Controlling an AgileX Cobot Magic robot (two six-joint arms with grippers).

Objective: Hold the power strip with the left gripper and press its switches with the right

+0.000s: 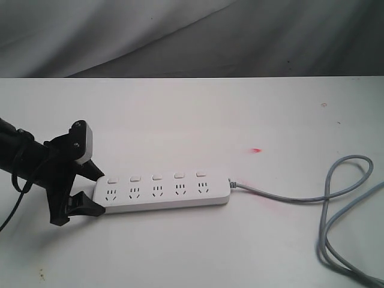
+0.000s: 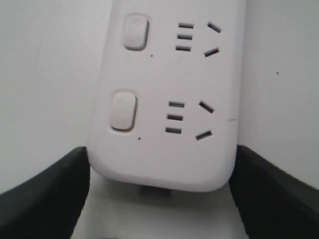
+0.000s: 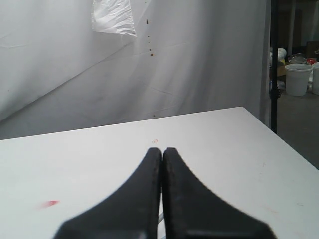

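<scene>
Sitting end-first, gripped in left tool (image 1: 99, 192): power strip (image 1: 163, 193)

Right gripper (image 3: 162, 149): black fingers (image 3: 134, 199) pressed tight together, tips meeting w/ only a thin seam between, nothing held. It points out over a white table (image 3: 239, 149), tips clear of the surface. Red smear (image 3: 49, 203) on the tabletop off to one side of the fingers; faint small ring mark (image 3: 154, 141) just past the tips. Behind the table's far edge hangs a grey-white cloth (image 3: 199, 55), creased, w/ a brighter crumpled patch (image 3: 113, 17) high up and a few brown specks (image 3: 149, 39) beside it. Dark upright pole (image 3: 273, 64) at the cloth's edge; beyond it a white bucket (image 3: 298, 78), other bits too small to tell.
</scene>
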